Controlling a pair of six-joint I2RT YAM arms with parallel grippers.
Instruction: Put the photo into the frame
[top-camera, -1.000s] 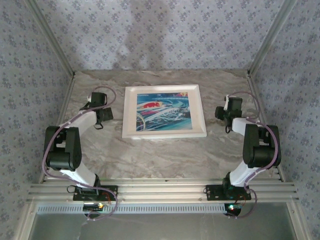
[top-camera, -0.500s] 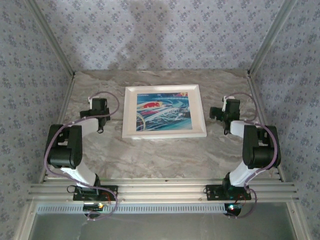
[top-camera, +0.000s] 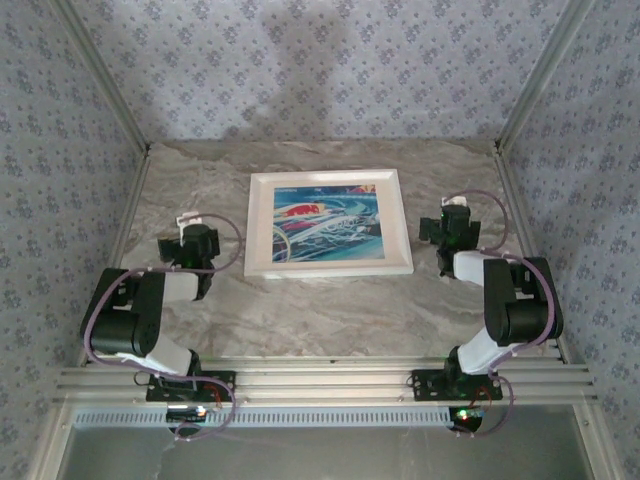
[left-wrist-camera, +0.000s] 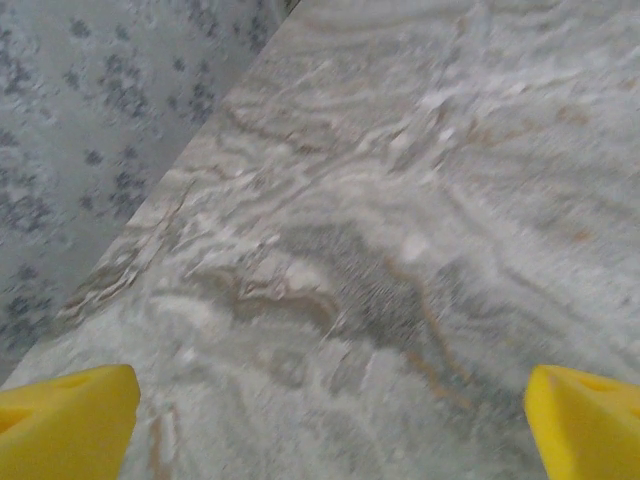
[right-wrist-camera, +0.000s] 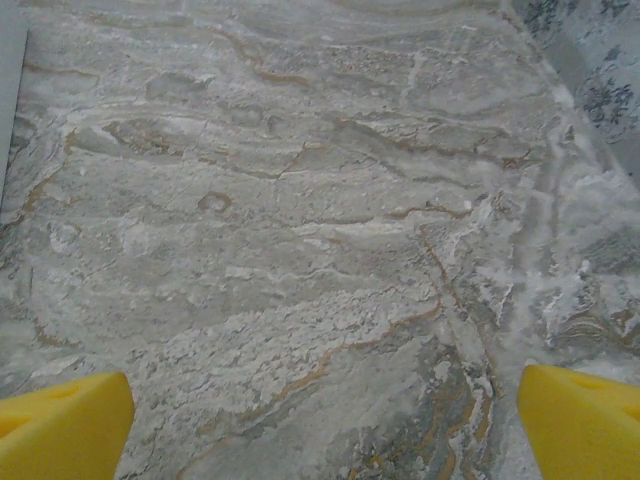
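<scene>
The white frame (top-camera: 262, 225) lies flat in the middle of the marble table. The photo (top-camera: 327, 222), a blue-teal swirl with red and white marks, lies inside it, picture up. My left gripper (top-camera: 186, 232) hovers left of the frame's near-left corner, apart from it. In the left wrist view the left gripper (left-wrist-camera: 330, 430) is open, its yellow fingertips (left-wrist-camera: 65, 425) wide over bare marble. My right gripper (top-camera: 450, 222) is right of the frame and clear of it. In the right wrist view the right gripper (right-wrist-camera: 325, 425) is open, with nothing between its yellow fingertips (right-wrist-camera: 585, 425).
Patterned walls close in the table (top-camera: 320, 310) on the left, back and right; the left wall (left-wrist-camera: 90, 120) stands close beside my left gripper. An aluminium rail (top-camera: 320, 380) runs along the near edge by the arm bases.
My left arm has drawn back toward the near left, away from the frame. My right gripper has opened wide and shifted slightly nearer. The frame and photo have not moved.
</scene>
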